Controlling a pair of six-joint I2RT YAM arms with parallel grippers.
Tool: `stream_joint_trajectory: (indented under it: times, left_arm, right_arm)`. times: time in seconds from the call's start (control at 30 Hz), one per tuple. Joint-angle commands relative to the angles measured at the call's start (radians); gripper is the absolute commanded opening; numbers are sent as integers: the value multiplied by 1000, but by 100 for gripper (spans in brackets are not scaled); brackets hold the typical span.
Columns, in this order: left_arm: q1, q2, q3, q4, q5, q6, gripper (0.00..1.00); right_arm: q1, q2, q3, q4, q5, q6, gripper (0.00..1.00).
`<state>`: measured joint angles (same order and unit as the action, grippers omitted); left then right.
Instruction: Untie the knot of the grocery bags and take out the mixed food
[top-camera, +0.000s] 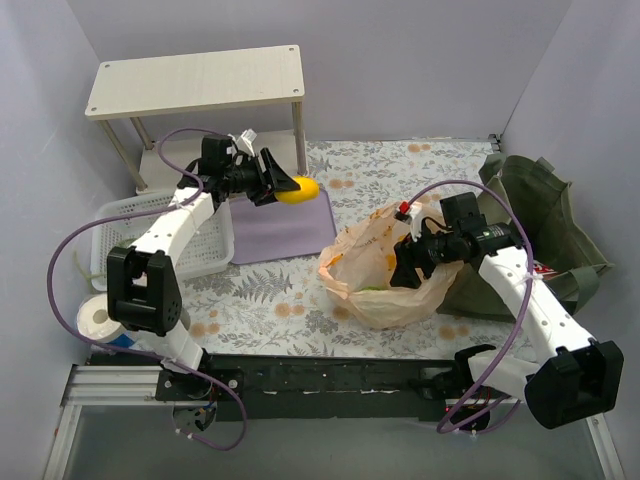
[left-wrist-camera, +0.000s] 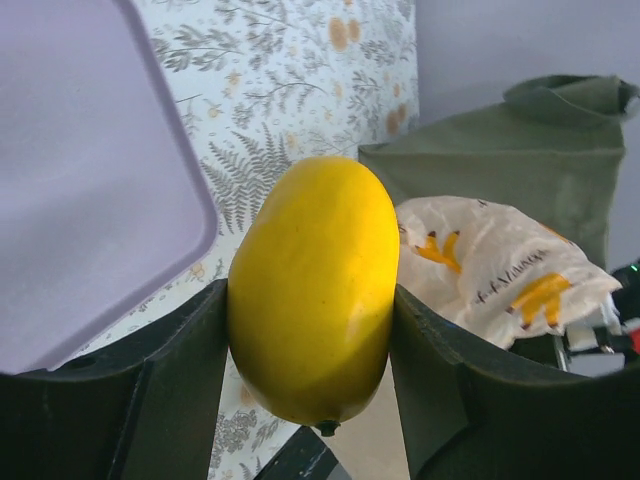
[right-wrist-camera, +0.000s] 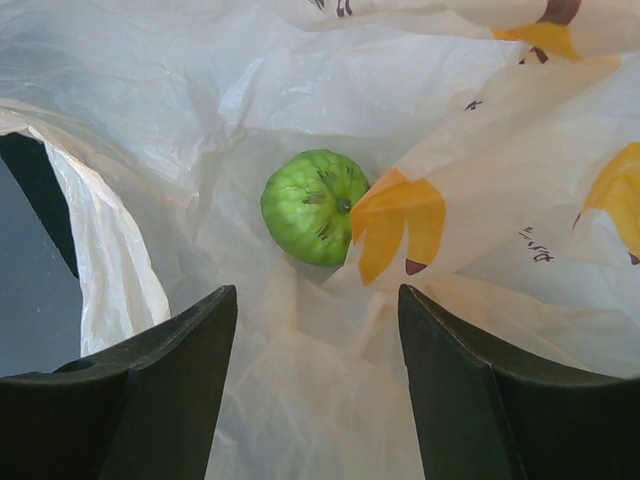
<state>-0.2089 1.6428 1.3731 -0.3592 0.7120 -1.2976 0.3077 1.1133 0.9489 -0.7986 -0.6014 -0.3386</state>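
The left pincer (top-camera: 288, 188) pinches the yellow fruit (left-wrist-camera: 312, 290) across its middle, well to the left of the grocery bag (top-camera: 375, 295) and farther back on the worktop (top-camera: 400, 165). The right pincer (right-wrist-camera: 318, 330) stands spread and empty inside that bag's open mouth, just above the green fruit (right-wrist-camera: 312, 206) lying on the bag's crumpled bottom. An olive tote (top-camera: 545, 215) touches the bag's right side.

The grocery bag (top-camera: 352, 266) gapes open; a plastic fold (right-wrist-camera: 400, 225) overlaps the green fruit (right-wrist-camera: 306, 205)
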Motion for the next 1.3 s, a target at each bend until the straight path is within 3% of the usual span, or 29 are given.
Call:
stream_joint_trajectory:
  times: [0.0,0.27,0.6,0.7,0.73,0.8,0.83,1.27]
  left_arm:
    - [2,53,-29,85,-94,-83,0]
    - [2,284,20,172,-63,32,0]
    - [2,466,110,218,-54,46,2]
    - [2,476,130,161,-123,83,24]
    - [2,474,133,146,-181,105,39]
    - [2,471,135,115,-216,122,55]
    - [2,469,138,106,-267,129,98]
    - [2,381,155,43,-368,211,98]
  right_arm:
    - [-5,42,105,-106,23,-60,72]
    - [-19,72,140,-111,46,-71,71]
    - [-64,36,91,-109,17,-69,71]
    - [-68,33,74,-105,14,-65,71]
    - [-70,31,71,-102,11,-63,71]
    - [-74,31,67,-91,3,-59,71]
    - [-74,31,67,-87,2,-57,71]
    - [-81,-12,22,-48,-20,-34,71]
